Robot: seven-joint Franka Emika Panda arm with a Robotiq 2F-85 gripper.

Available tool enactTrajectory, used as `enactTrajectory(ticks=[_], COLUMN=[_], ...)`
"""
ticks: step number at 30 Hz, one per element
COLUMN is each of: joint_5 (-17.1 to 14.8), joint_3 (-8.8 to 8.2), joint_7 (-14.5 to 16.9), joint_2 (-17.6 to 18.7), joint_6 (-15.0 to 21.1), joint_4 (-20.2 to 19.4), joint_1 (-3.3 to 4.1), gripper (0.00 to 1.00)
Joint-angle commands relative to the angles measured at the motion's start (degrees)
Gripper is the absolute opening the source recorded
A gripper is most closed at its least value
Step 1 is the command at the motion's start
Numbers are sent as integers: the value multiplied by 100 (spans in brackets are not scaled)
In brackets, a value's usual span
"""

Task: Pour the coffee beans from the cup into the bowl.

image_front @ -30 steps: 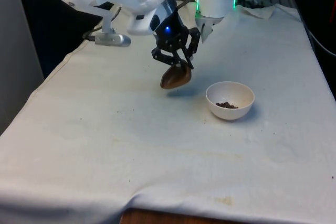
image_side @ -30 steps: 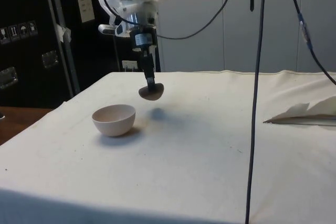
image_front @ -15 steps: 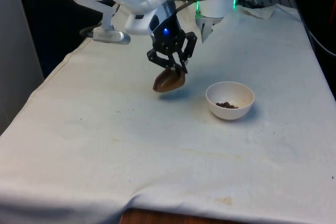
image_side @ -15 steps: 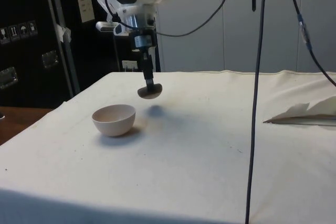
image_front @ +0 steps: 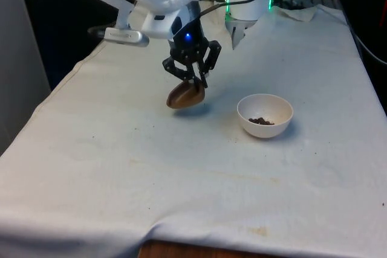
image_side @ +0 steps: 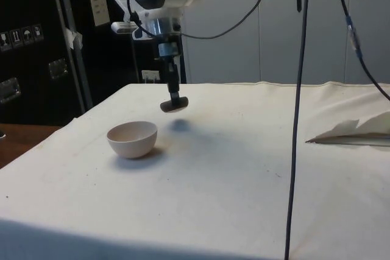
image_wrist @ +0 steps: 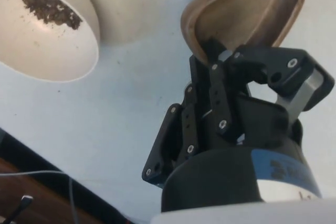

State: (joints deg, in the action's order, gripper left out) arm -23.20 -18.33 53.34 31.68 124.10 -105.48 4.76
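Claw [image_front: 195, 83] pinches tilted brown cup [image_front: 184, 95] above cloth [image_front: 151, 167], beside white bowl [image_front: 265, 115] holding beans [image_front: 261, 121].

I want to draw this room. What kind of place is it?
Probably a robot lab. A white robot arm's gripper holds a brown cup above a cloth-covered table, near a bowl of coffee beans, with cables hanging down.

The white bowl [image_front: 265, 115] is the lone obstacle on the bench [image_front: 181, 173], well apart from the raised gripper [image_front: 195, 81]. Open cloth lies on every side; a black cable [image_side: 297, 114] hangs nearby.
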Motion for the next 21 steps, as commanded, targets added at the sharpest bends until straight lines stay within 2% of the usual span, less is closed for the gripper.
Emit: enactTrajectory(ticks=[1,2,4,8,9,10,17,18,21], joint_5=[17,69,97,115,74,120,132,92,120], joint_3=[0,-29,-46,-74,-52,-80,-155,-138,-189], joint_7=[17,52,138,252,252,292,567,561,710], joint_2=[-6,-52,-52,-52,-17,-52,-29,-17,-17], joint_6=[40,212,321,441,350,464,642,556,710], joint_4=[-17,-97,-132,-172,-120,-178,-223,-189,-246], joint_1=[0,29,11,-6,-29,-11,-57,-69,-86], gripper=[4,4,4,4,4,4,4,4,4])
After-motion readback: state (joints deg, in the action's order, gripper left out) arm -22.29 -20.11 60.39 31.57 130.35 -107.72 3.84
